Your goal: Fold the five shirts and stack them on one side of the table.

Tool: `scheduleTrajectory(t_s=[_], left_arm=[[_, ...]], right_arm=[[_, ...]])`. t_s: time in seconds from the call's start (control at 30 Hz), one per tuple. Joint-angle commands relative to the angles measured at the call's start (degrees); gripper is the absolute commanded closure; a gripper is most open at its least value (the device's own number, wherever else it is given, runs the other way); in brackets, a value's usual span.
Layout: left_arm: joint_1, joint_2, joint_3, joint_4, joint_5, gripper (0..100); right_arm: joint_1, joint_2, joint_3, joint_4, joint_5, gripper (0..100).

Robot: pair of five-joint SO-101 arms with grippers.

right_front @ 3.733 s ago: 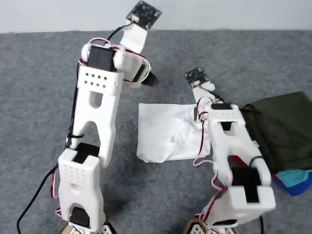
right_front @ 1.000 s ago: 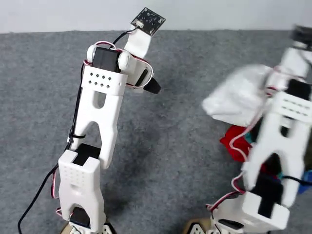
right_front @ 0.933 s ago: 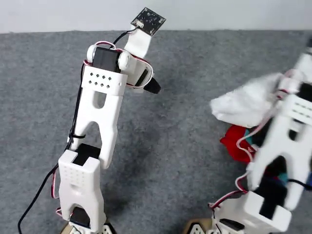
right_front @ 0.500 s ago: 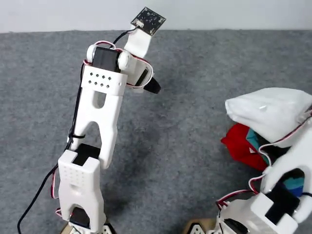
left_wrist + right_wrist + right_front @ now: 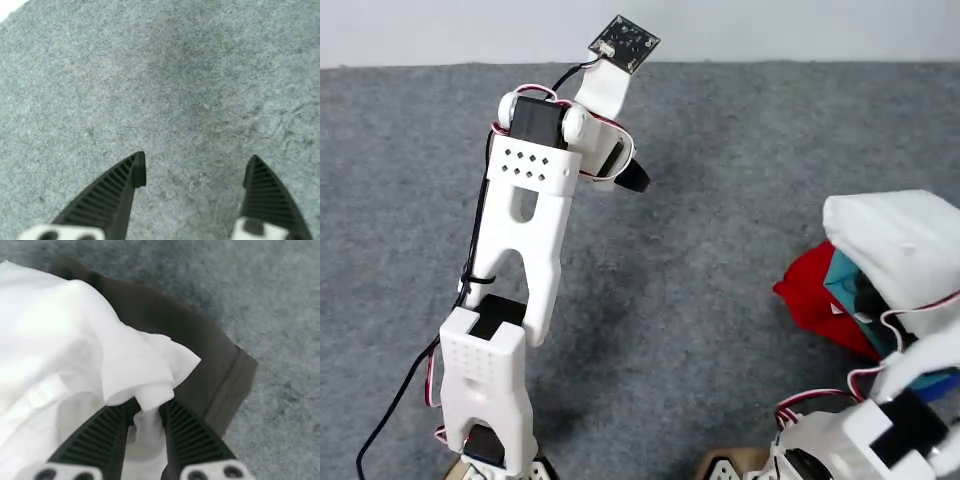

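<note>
My right gripper (image 5: 149,411) is pinching a fold of the white shirt (image 5: 60,340), its two black ribbed fingers (image 5: 107,435) pressed close together with a narrow tongue of white cloth squeezed between the tips. The shirt bunches out from that pinch in soft, loose folds, one corner flaring just past my fingertips. Under it lies a dark shirt (image 5: 205,355), whose hemmed edge juts beyond the white cloth onto the grey table (image 5: 720,140). From the high view the white shirt is a rounded bundle at the right side of the table, over the far part of a small pile; I cannot tell whether its whole weight rests on that pile or partly hangs from my grip. A red shirt (image 5: 812,297) sticks out from below it toward the middle of the table, and a teal shirt (image 5: 844,283) shows between the red one and the white one, touching both. My right arm (image 5: 880,445) rises from the near right corner, its red and white wires looping beside the pile. My left gripper (image 5: 194,172) is spread wide, both fingertips well apart, holding nothing above bare grey surface. My left arm (image 5: 520,230) stands on the other side of the table, well apart from the shirts.
</note>
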Motion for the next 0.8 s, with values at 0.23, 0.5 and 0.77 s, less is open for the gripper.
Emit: scheduleTrajectory(t_s=[0.23,0.5,0.77], left_arm=[[1.05,-3.6,-0.22,0.97,-0.18,69],[1.05,-3.69,5.49,0.97,-0.18,69],[1.14,-3.78,5.49,0.97,-0.18,69]], right_arm=[[2.15,-2.59,0.18,2.68,0.7,99.0],[2.15,-2.77,-0.35,6.81,0.7,97.2],[1.63,-2.77,-20.66,22.9,-2.37,77.8]])
